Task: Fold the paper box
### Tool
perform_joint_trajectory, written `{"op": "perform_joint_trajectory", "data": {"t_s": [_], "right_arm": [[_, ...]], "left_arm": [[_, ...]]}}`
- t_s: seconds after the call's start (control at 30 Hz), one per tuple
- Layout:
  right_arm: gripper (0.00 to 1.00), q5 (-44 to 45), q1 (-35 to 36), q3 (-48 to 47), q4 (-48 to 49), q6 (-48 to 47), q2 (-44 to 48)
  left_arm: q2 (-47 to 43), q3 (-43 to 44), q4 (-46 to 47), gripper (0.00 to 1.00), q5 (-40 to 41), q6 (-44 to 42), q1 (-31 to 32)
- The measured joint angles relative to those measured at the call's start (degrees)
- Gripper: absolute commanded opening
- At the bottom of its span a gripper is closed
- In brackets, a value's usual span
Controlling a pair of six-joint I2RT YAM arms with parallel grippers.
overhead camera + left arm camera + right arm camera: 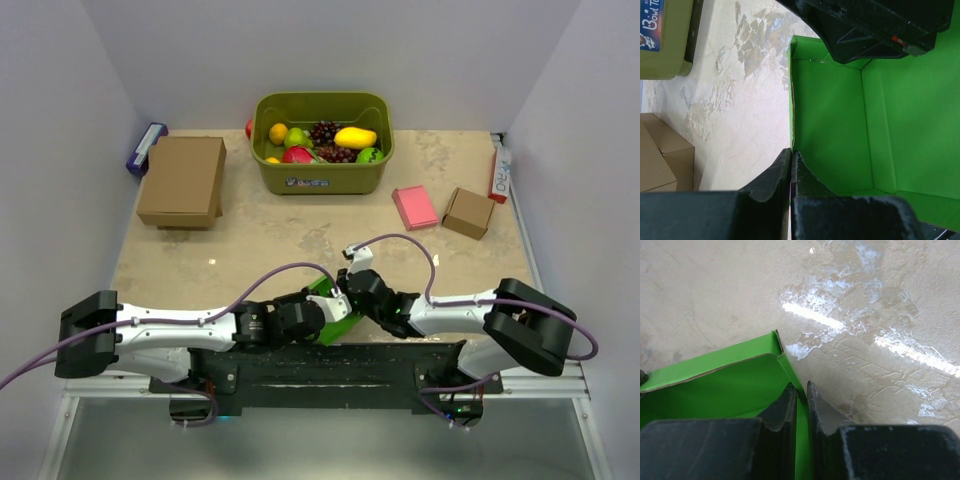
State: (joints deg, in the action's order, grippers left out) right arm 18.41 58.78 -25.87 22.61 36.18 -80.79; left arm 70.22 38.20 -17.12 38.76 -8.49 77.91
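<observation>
Two grippers meet at the near middle of the table (270,235), both on the paper box (835,125). The left gripper (792,156) is pressed together on one upright green wall. Further right, the right gripper (801,391) pinches another wall near its corner.

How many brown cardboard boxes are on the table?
2: large cardboard box far left; small cardboard box right, beside the pink box. Others may be hidden.
</observation>
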Motion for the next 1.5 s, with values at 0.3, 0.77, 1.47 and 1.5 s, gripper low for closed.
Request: {"op": "perform_joint_trajectory", "data": {"t_s": [0.3, 0.77, 1.47, 1.5], "right_arm": [[0.0, 2.9, 1.0, -1.0, -0.6, 2.0, -1.0], [0.66, 3.5, -0.4, -3.7, -14.9, 4.0, 7.5], [0.75, 8.0, -4.7, -13.6, -42.3, 11.6, 21.9], [0.75, 6.7, -6.7, -13.6, -42.5, 11.5, 21.9]], "left_arm": [[0.0, -0.2, 0.3, 0.0, 0.1, 0.3, -0.2], [4.8, 2.3, -1.7, 0.0, -1.2, 4.9, -6.3], [18.6, 13.1, -10.5, 0.33, -6.5, 31.2, -11.6], [18.6, 13.1, -10.6, 0.41, -7.1, 32.2, -11.6]]}}
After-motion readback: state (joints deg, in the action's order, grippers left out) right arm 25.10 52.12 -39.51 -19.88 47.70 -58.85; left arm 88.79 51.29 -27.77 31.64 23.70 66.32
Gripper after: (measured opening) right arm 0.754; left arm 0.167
